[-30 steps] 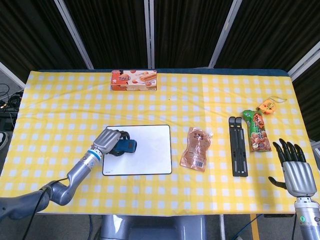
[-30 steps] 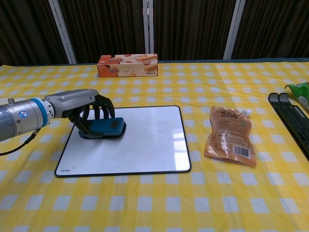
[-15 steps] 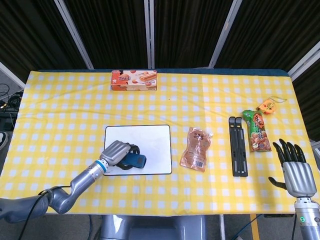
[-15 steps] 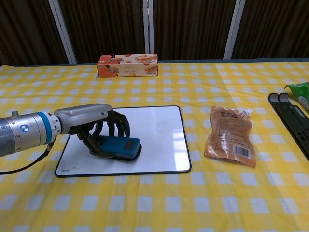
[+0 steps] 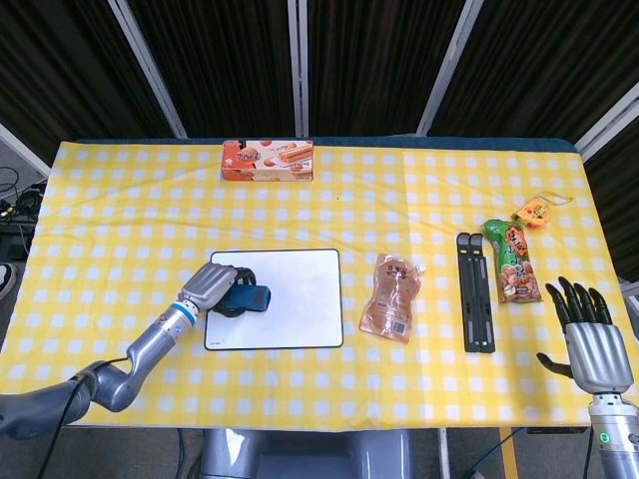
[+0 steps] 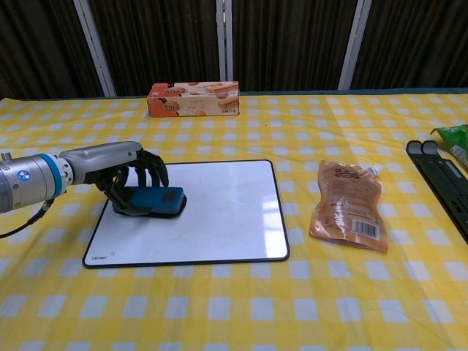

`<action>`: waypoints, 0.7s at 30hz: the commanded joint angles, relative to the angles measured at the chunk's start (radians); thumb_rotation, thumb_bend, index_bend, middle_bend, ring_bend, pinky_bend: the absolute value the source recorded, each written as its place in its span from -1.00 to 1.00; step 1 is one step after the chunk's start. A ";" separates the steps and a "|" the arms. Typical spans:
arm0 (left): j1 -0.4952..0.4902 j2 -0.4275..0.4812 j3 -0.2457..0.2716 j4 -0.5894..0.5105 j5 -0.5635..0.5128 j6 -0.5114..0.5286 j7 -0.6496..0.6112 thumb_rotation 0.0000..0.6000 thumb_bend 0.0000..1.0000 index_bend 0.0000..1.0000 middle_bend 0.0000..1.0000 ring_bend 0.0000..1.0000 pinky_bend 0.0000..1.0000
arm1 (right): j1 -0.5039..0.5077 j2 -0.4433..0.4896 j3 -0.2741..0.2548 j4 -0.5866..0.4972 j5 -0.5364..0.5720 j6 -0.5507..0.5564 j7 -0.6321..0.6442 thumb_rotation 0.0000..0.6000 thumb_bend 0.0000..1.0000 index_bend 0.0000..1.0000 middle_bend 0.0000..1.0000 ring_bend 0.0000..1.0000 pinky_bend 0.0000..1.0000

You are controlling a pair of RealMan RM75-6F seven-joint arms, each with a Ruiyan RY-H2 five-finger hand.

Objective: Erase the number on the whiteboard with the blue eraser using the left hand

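Blue eraser [image 6: 153,201]: grasped under the curled fingers of the left hand [image 6: 121,174], lying flat on the left part of the whiteboard [image 6: 219,219], long axis running left to right across the board; the bare surface extends to the hand's right, and no number is legible on it. Right hand [image 5: 591,339]: released, fingers spread, holding nothing, well apart at the table's far right edge, so the left is the nearer. Change: half a second ago eraser and hand sat nearer the board's front edge; now they are further back and leftward.
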 commanded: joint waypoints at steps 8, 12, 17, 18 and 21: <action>0.012 0.020 0.017 -0.029 0.044 0.007 -0.067 1.00 -0.34 0.12 -0.23 -0.05 0.06 | 0.002 -0.005 -0.001 -0.001 -0.001 -0.002 -0.008 1.00 -1.00 -1.00 -1.00 -1.00 -1.00; 0.008 0.030 0.030 -0.080 0.076 0.012 -0.080 1.00 -0.34 0.12 -0.23 -0.05 0.06 | 0.001 -0.004 -0.001 -0.002 -0.002 0.000 -0.008 1.00 -1.00 -1.00 -1.00 -1.00 -1.00; 0.000 0.031 0.041 -0.135 0.095 0.009 -0.074 1.00 -0.34 0.12 -0.23 -0.05 0.06 | 0.000 -0.003 -0.002 -0.001 -0.001 0.001 -0.005 1.00 -1.00 -1.00 -1.00 -1.00 -1.00; -0.002 0.030 0.042 -0.142 0.097 0.009 -0.069 1.00 -0.34 0.12 -0.23 -0.05 0.06 | -0.001 -0.002 -0.001 -0.001 -0.001 0.002 -0.004 1.00 -1.00 -1.00 -1.00 -1.00 -1.00; -0.003 0.032 0.035 -0.152 0.097 0.021 -0.056 1.00 -0.34 0.12 -0.23 -0.05 0.06 | -0.003 0.000 -0.001 -0.001 0.000 0.004 -0.001 1.00 -1.00 -1.00 -1.00 -1.00 -1.00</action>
